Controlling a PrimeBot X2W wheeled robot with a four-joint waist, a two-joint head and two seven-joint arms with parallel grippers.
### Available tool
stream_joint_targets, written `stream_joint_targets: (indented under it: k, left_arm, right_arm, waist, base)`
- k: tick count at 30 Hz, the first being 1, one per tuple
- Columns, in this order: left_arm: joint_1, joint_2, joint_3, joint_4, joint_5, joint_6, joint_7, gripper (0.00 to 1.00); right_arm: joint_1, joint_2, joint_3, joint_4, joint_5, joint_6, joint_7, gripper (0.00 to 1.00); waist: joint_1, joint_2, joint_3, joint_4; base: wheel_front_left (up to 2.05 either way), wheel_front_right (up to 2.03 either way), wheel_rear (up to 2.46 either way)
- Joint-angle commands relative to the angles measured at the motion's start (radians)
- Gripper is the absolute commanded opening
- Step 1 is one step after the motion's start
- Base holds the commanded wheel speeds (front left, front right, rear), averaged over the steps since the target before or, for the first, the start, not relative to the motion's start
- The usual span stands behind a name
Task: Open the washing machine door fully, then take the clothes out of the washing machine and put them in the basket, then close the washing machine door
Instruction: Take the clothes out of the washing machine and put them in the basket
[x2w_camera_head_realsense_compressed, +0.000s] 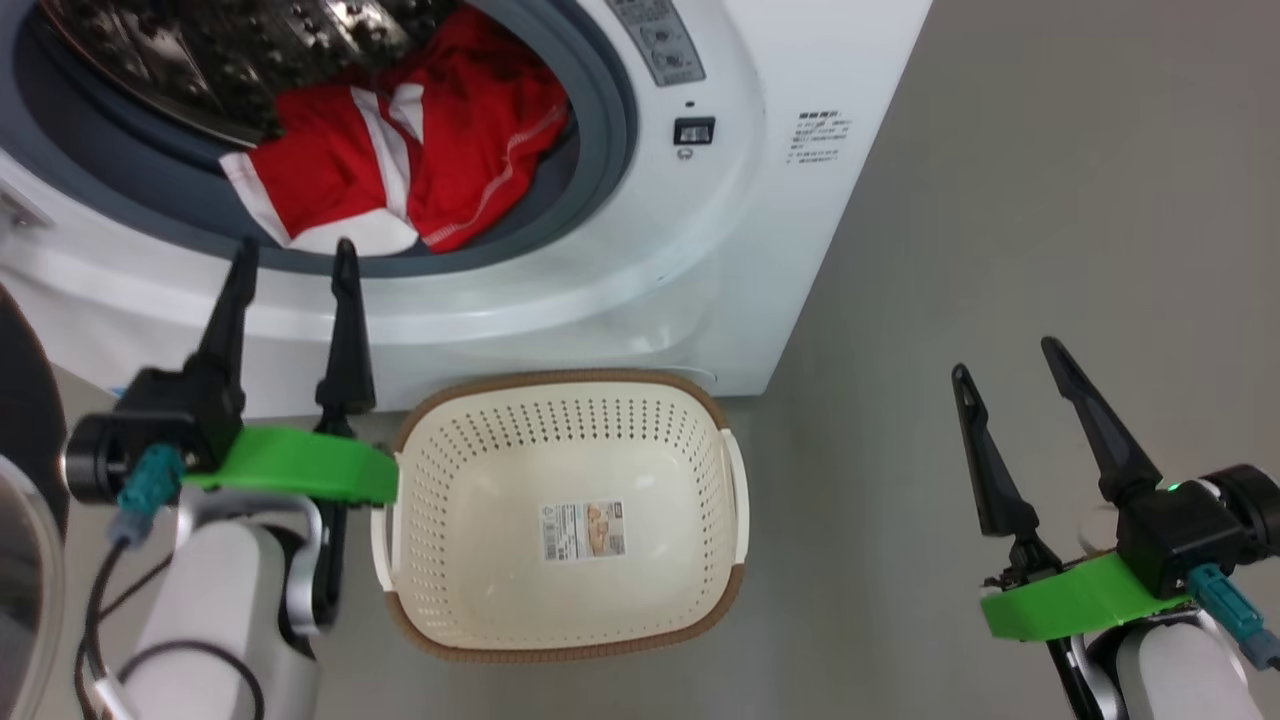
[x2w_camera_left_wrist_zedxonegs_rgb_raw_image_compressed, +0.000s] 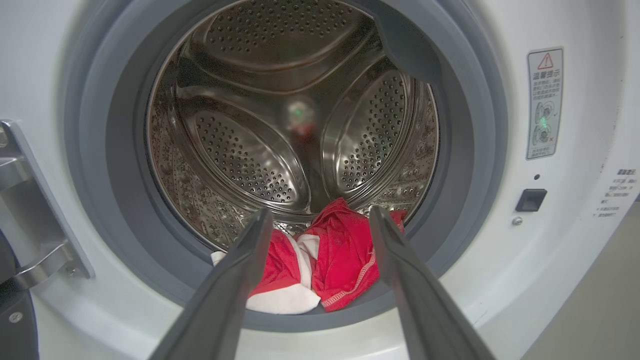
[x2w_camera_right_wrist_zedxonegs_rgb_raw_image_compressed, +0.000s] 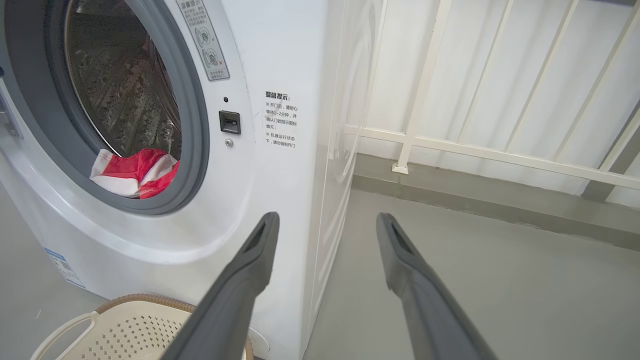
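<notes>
Nearest to the robot, the left gripper (x2w_camera_head_realsense_compressed: 295, 250) sits at 9 o'clock of the basket (x2w_camera_head_realsense_compressed: 560, 382), on a pale forearm with a green plastic bracket. Its two long dark fingers are spread wide and empty, and they point to 12 o'clock, toward the lower lip of the round opening. The right gripper (x2w_camera_head_realsense_compressed: 1005, 358) is at 3 o'clock of the basket, well apart from it, over bare grey floor (x2w_camera_head_realsense_compressed: 1000, 200). Its fingers are also spread and empty, leaning a little to 11 o'clock. The basket is cream plastic, a rounded rectangle with many small holes, a brown woven-look rim and white side handles; a paper label (x2w_camera_head_realsense_compressed: 583, 530) lies on its bottom. It stands on the floor just in front of the washing machine (x2w_camera_head_realsense_compressed: 720, 290), a smooth white box. At 9 o'clock in the head view the washing machine door (x2w_camera_head_realsense_compressed: 18, 400), black and glossy, is swung out to the side, so the opening is free. A grey-blue rubber ring (x2w_camera_head_realsense_compressed: 605, 110) goes around this opening. The clothes (x2w_camera_head_realsense_compressed: 440, 160), soft red cloth with white panels and stitched trim, lie at 6 o'clock of the perforated steel drum (x2w_camera_left_wrist_zedxonegs_rgb_raw_image_compressed: 250, 150), partly over the ring. At 3 o'clock of the machine the floor is open up to a white railing (x2w_camera_right_wrist_zedxonegs_rgb_raw_image_compressed: 500, 156).
</notes>
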Motion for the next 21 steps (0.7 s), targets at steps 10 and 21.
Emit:
stream_joint_targets:
  k: [10,21]
  left_arm:
    - [-0.240,0.030,0.047,0.111,-0.003,0.005,-0.016,1.00]
    - [-0.441,0.089,0.017,0.279,0.061,0.037,0.008,1.00]
  right_arm:
    - [-0.083,-0.019,0.031,-0.035,-0.008,0.005,-0.006,1.00]
    - [-0.126,-0.012,0.020,-0.035,0.001,0.005,-0.006,1.00]
  waist:
    - [-0.0001,-0.0001,0.157,-0.006]
    - [-0.0001,-0.0001,0.258,-0.037]
  base:
    - [0.00,0.00,0.00]
    - [0.00,0.00,0.00]
